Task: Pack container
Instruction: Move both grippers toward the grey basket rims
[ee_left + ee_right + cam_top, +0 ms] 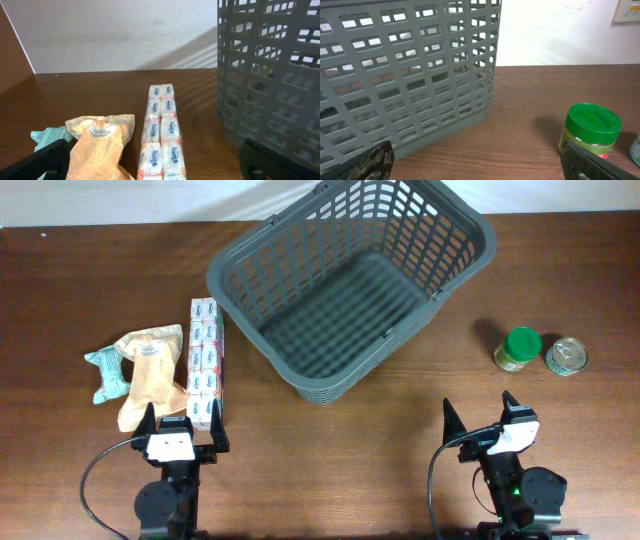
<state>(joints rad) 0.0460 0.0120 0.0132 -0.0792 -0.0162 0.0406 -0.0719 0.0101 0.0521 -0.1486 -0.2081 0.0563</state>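
Observation:
The dark grey slotted basket (350, 290) stands empty at the table's back middle; it also shows in the left wrist view (272, 80) and the right wrist view (405, 75). A long Kleenex tissue pack (206, 360) (162, 135), a tan paper pouch (148, 372) (97, 147) and a teal packet (106, 372) (46, 137) lie left of it. A green-lidded jar (518, 348) (590, 131) and a small tin can (566, 356) stand to its right. My left gripper (182, 427) (155, 170) is open just in front of the tissue pack. My right gripper (480, 418) (477, 167) is open and empty near the front right.
The brown wooden table (340, 460) runs to a white wall at the back (125, 35). Black cables loop beside each arm base at the front edge (90, 480).

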